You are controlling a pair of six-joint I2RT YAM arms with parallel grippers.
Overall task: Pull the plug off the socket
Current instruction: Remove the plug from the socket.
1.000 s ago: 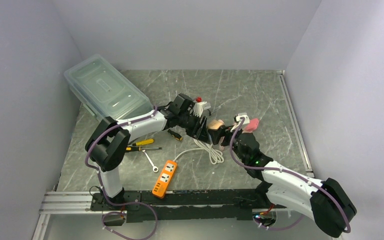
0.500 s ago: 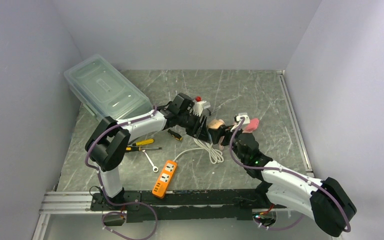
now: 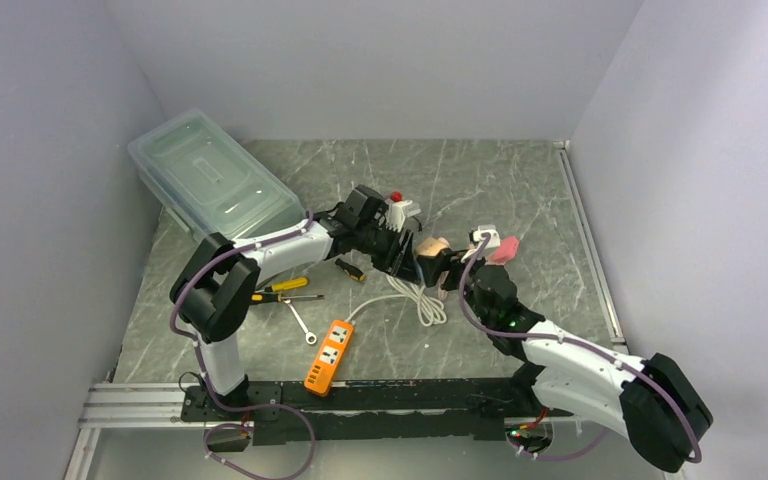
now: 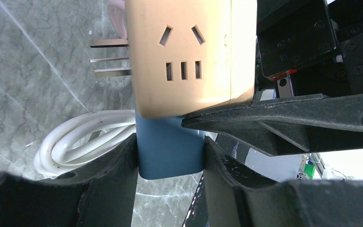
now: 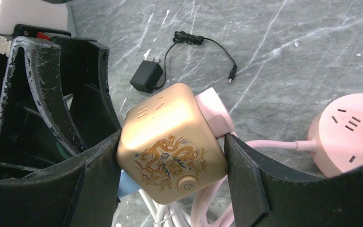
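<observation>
Two grippers meet near the middle of the table (image 3: 520, 190), and each has hold of a different part of one cluster. Your left gripper (image 4: 170, 158) pinches the blue plug (image 4: 170, 142), its fingers (image 4: 118, 175) pressed flat against the plug's two sides. In the left wrist view the plug sits at 6 o'clock of the gold cube socket (image 4: 189, 52), its upper end touching the cube's face, so it is not yet off. Your right gripper (image 5: 170, 158) clamps the cube itself: its jaws stand wide, one of its fingers (image 5: 97, 165) on each opposite side, with the dragon print and a round button facing the right wrist camera. A pink plug (image 5: 212, 111) touches the cube at 2 o'clock in that view. A pink cable (image 5: 274, 143) runs from beside the cube to a round pink socket (image 5: 350, 127) lying at 3 o'clock. In the left wrist view three bare metal prongs (image 4: 108, 57) show at 9 o'clock of the cube. A black charger (image 5: 146, 76) with a thin lead lies at about 11 o'clock of the cube in the right wrist view. A coiled white cable (image 4: 75, 137) rests on the table below the cluster. In the top view an orange power strip (image 3: 329, 357) lies at 7 o'clock of the grippers, a yellow-handled screwdriver (image 3: 282, 286) at 9 o'clock, and a clear lidded box (image 3: 210, 180) at 10 o'clock.
</observation>
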